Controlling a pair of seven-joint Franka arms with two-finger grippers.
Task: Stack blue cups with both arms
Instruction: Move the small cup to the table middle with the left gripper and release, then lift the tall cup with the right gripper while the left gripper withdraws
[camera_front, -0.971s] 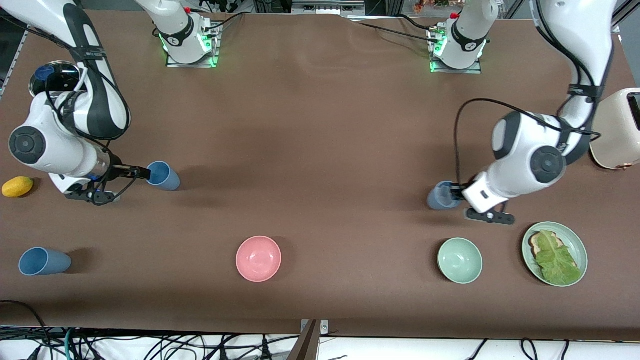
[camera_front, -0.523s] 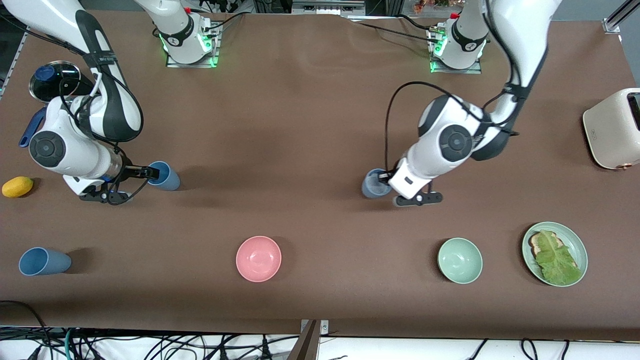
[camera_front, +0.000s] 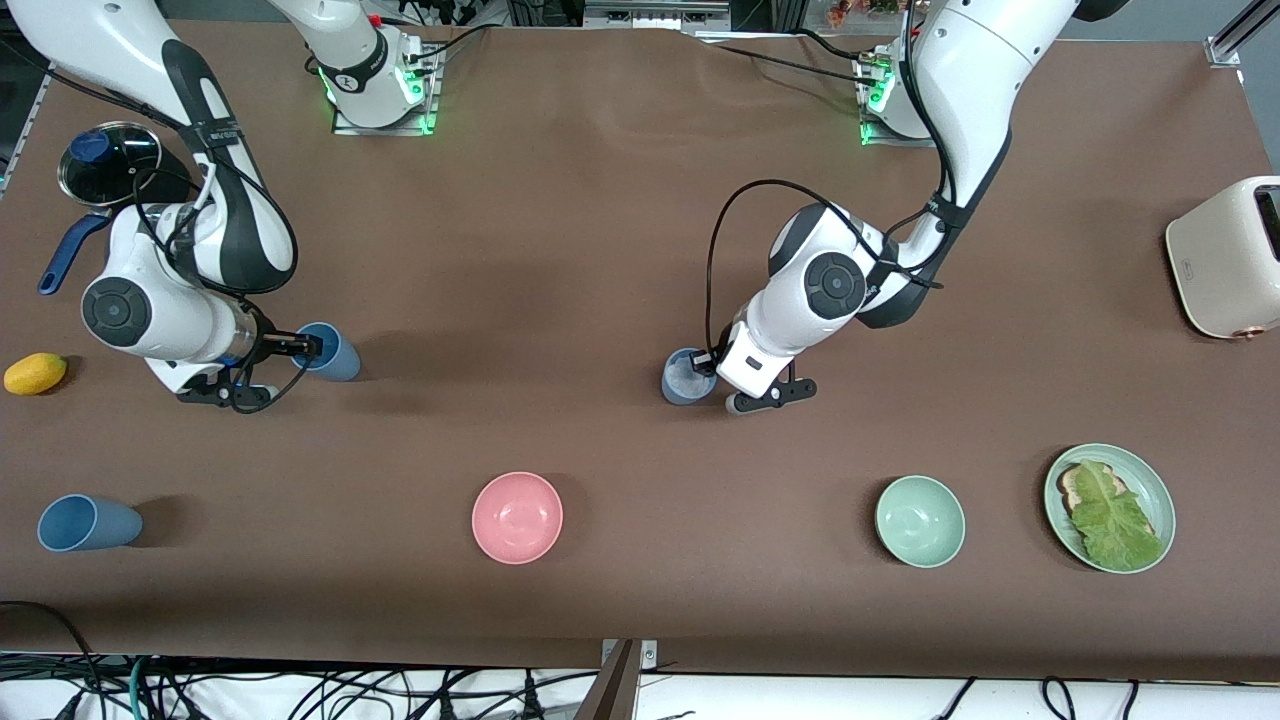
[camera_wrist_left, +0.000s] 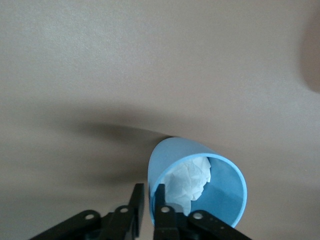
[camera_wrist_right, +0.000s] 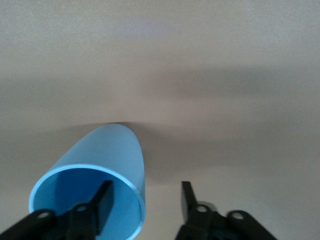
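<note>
**Cups at both grippers, one pinched and one straddled**

Lemon (camera_front: 35, 373) lies at the right arm's end of the table. A third blue cup (camera_front: 88, 523) sits nearer to the front camera than it, well apart from both arms. A lidded pan (camera_front: 110, 158) with a blue handle sits farther from the camera.

The right gripper (camera_front: 305, 347) (camera_wrist_right: 145, 192) reaches in low at the rim of the light blue cup (camera_front: 330, 353) (camera_wrist_right: 107, 155). Its fingers are spread. In the right wrist view one finger is inside the cup's mouth and the other outside, with the wall between them and a clear gap on the outer side.

Toward the middle, a pink bowl (camera_front: 517, 517) sits near the camera's edge of the table, apart from everything else.

The left gripper (camera_front: 708, 368) (camera_wrist_left: 148, 197) is at the greyer blue cup (camera_front: 685, 378) (camera_wrist_left: 200, 185), near the table's middle. Its fingers are drawn close and pinch the cup's rim wall, one inside and one outside. Crumpled white paper (camera_wrist_left: 189, 180) lies in this cup. Whether the cup's base touches the table I cannot tell.

Toward the left arm's end, a green bowl (camera_front: 920, 521) sits nearer to the camera. Beside it is a green plate (camera_front: 1160, 490) bearing toast (camera_front: 1072, 487) under a lettuce leaf (camera_front: 1115, 520). A cream toaster (camera_front: 1225, 257) stands at the table's edge.
</note>
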